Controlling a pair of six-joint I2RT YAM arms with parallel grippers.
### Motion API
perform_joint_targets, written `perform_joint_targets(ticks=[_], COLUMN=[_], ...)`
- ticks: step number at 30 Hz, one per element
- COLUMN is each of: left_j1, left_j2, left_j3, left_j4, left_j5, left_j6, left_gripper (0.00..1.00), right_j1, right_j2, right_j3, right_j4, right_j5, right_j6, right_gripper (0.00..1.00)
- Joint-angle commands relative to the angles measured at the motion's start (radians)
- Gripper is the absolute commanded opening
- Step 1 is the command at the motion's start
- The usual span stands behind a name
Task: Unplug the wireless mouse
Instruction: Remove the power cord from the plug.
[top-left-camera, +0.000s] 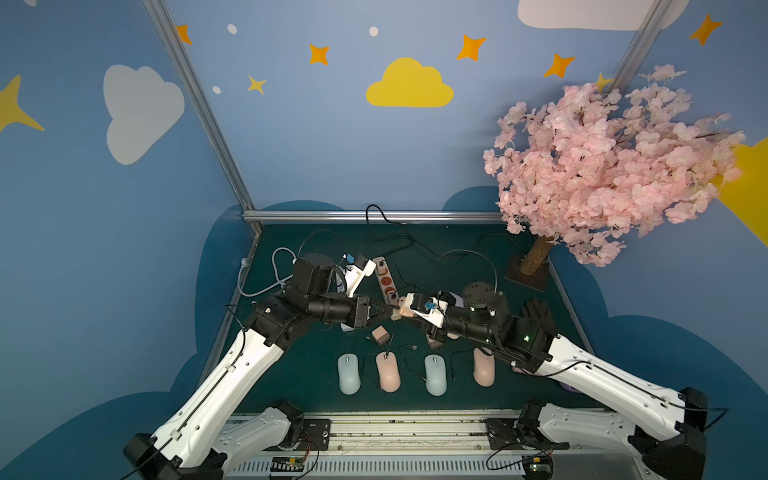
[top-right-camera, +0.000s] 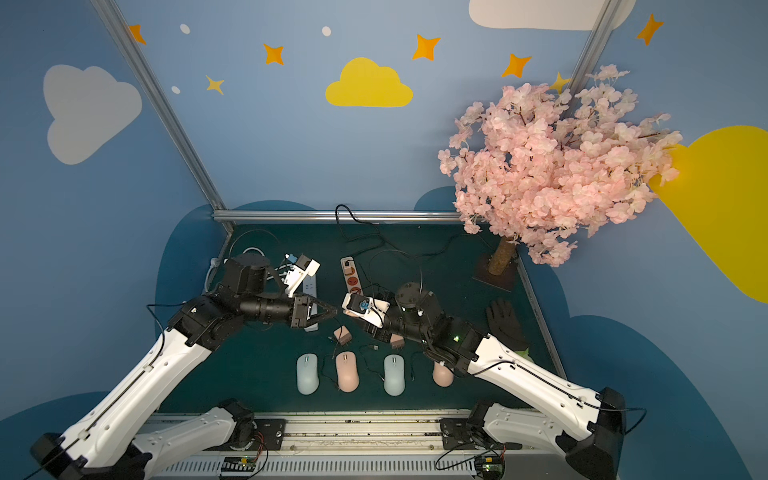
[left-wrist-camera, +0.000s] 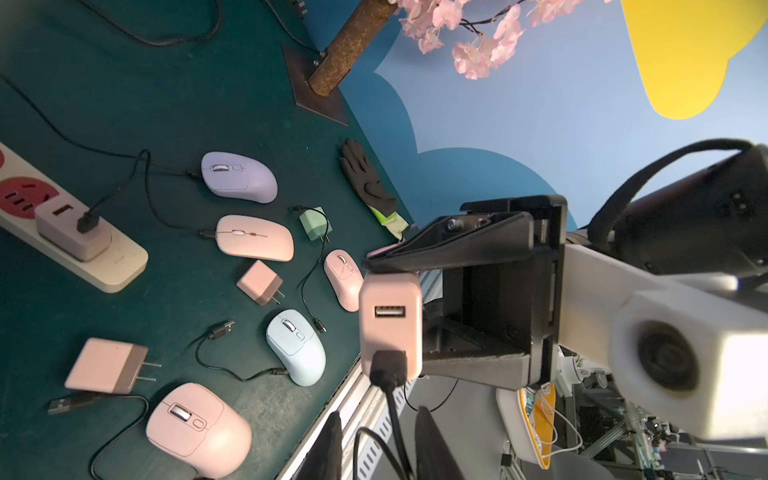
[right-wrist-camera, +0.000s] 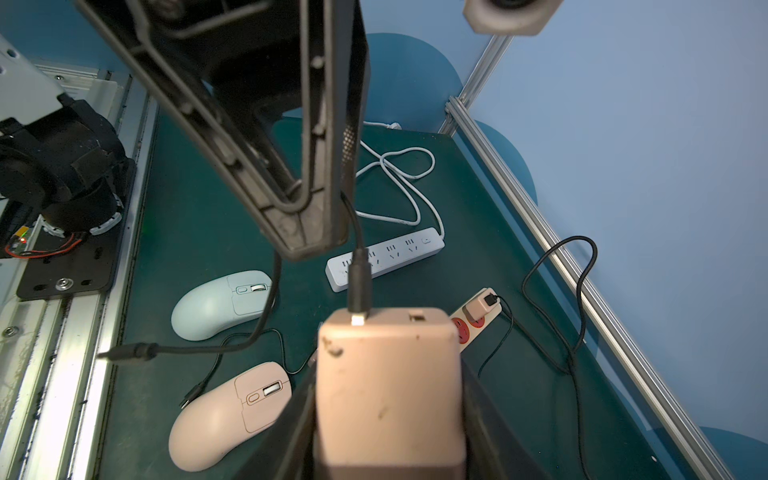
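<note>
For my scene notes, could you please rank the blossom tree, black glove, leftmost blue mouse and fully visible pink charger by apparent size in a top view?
Blossom tree
Black glove, partly hidden
Leftmost blue mouse
Fully visible pink charger

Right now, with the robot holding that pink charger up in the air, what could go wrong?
The pink charger could slip from the right gripper when the left gripper tugs the black cable, and fall to the table. The left fingers seem to be by the thin cable, not the plug, so a pull might strain the wire.
</note>
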Motion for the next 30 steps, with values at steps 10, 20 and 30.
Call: perform_joint_targets(ticks=[10, 20, 30], left_j1=[0.004, 0.019, 0.173], left_j2=[0.001, -0.022, -0.124], left_j3=[0.01, 0.016, 0.044], left_j4=[0.014, -0.017, -0.202], left_j5=[-0.001, -0.032, -0.055], left_j6=[0.007, 0.032, 0.133], left_gripper=[0.11, 0.04, 0.04], right_j1=[-0.001, -0.003, -0.007], right_j2=[-0.001, 0.011, -0.041], right_j3=[0.0, 0.002, -0.066], right_j4=[0.005, -0.031, -0.12], right_j5=[-0.007, 0.029, 0.112], right_j6=[0.019, 0.042, 0.09], right_gripper=[0.11, 0.0, 0.0])
